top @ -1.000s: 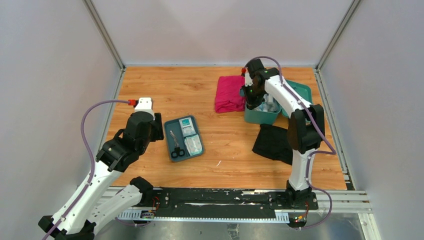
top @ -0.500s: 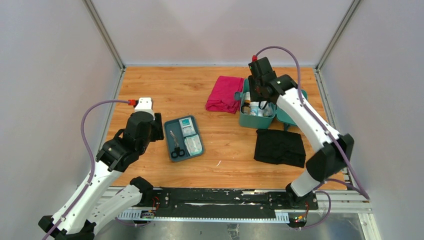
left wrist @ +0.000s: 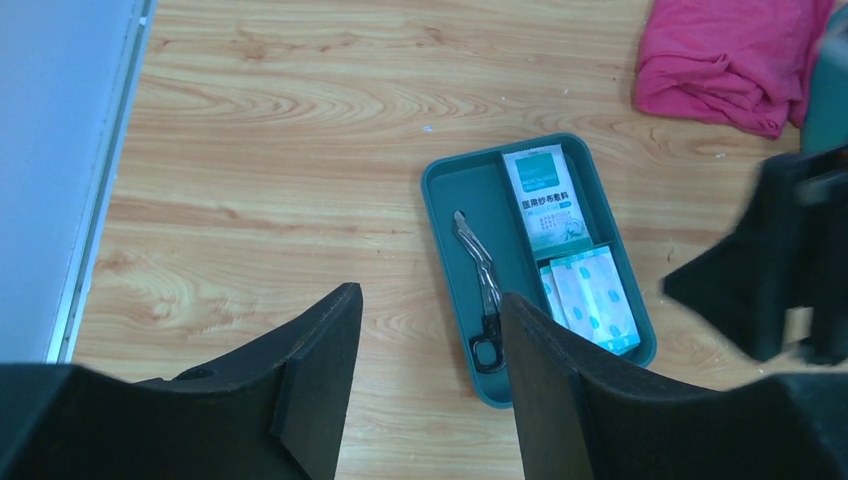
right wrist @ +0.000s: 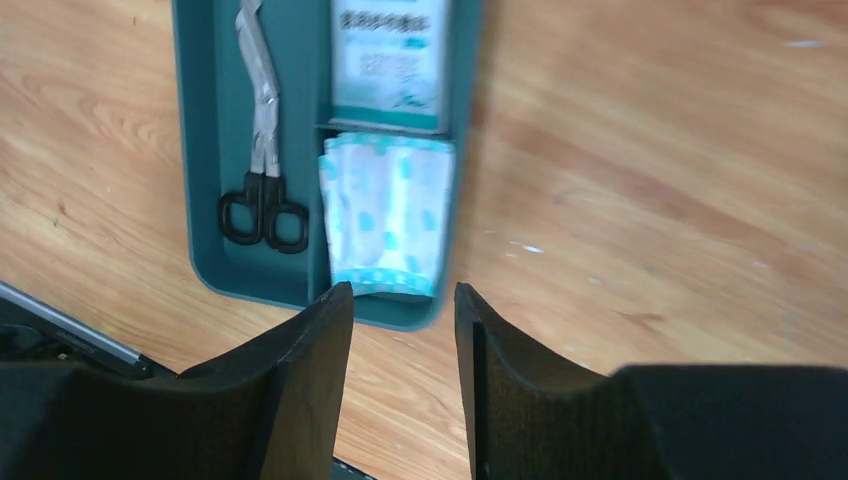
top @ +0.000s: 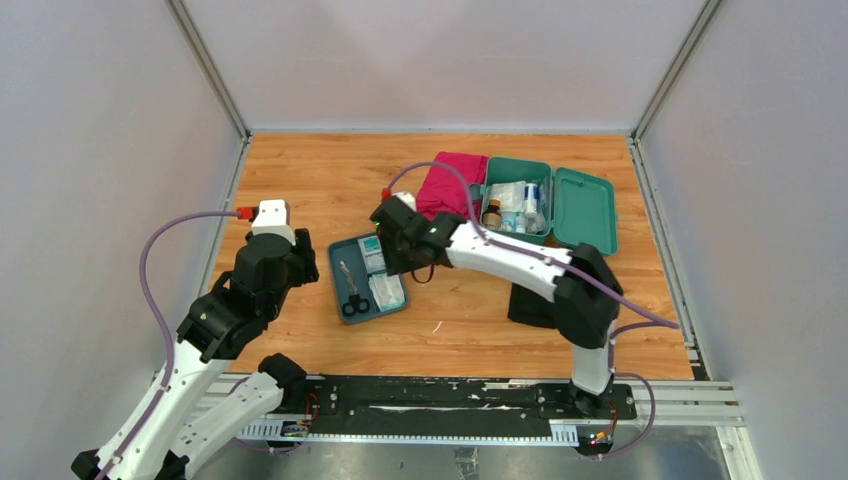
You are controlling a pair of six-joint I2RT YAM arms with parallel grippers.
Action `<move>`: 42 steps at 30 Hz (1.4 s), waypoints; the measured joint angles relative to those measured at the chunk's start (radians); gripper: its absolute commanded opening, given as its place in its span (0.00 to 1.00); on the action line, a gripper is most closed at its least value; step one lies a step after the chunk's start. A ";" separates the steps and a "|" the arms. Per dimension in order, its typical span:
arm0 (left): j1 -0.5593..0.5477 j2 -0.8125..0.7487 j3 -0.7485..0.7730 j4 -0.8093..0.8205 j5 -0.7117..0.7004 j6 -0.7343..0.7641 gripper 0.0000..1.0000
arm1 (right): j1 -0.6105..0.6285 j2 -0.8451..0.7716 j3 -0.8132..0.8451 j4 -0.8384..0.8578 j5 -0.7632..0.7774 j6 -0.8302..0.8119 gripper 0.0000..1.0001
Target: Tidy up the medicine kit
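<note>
The medicine kit (top: pixel 515 163), a teal box, lies open at the back right with its lid (top: pixel 585 210) folded out to the right. Small bottles and packets sit inside it. My right gripper (top: pixel 402 252) hangs over the right side of the dark-teal tray (top: pixel 341 252), open and empty; in the right wrist view the right gripper (right wrist: pixel 402 295) is just past the tray's near end (right wrist: pixel 205 150). The tray holds scissors (right wrist: pixel 262 205), a gauze packet (right wrist: pixel 388 50) and plasters (right wrist: pixel 388 215). My left gripper (left wrist: pixel 430 300) stands open and empty, left of the tray (left wrist: pixel 455 190).
A crumpled pink cloth (top: pixel 450 185) lies against the kit's left side. A black cloth (top: pixel 528 300) lies in front of the kit, partly hidden under my right arm. Metal frame rails and grey walls bound the wooden table (top: pixel 300 180).
My right arm has swung left from the kit to above the tray and its jaws have opened. The kit's lid now lies flat open. My left arm has shifted slightly.
</note>
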 measured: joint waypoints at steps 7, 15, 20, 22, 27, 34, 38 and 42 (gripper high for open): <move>0.000 -0.035 -0.002 0.000 -0.018 -0.001 0.60 | 0.074 0.232 0.136 0.034 -0.101 0.066 0.52; 0.000 -0.041 -0.005 0.000 -0.021 -0.001 0.61 | 0.077 0.304 0.208 0.057 -0.131 0.100 0.45; 0.000 -0.040 -0.005 0.000 -0.021 -0.001 0.61 | 0.078 0.351 0.247 0.063 -0.137 0.108 0.45; 0.000 -0.039 -0.005 0.000 -0.021 -0.001 0.61 | 0.078 0.372 0.259 0.065 -0.138 0.109 0.45; 0.000 -0.039 -0.005 0.000 -0.021 -0.001 0.61 | 0.078 0.409 0.270 0.066 -0.138 0.109 0.40; 0.000 -0.039 -0.005 0.000 -0.021 -0.001 0.61 | 0.078 0.438 0.291 0.065 -0.137 0.109 0.32; 0.000 -0.039 -0.005 0.000 -0.021 -0.001 0.61 | 0.078 0.450 0.307 0.060 -0.132 0.108 0.31; 0.000 -0.038 -0.005 0.000 -0.021 -0.001 0.61 | 0.078 0.465 0.326 0.054 -0.115 0.100 0.29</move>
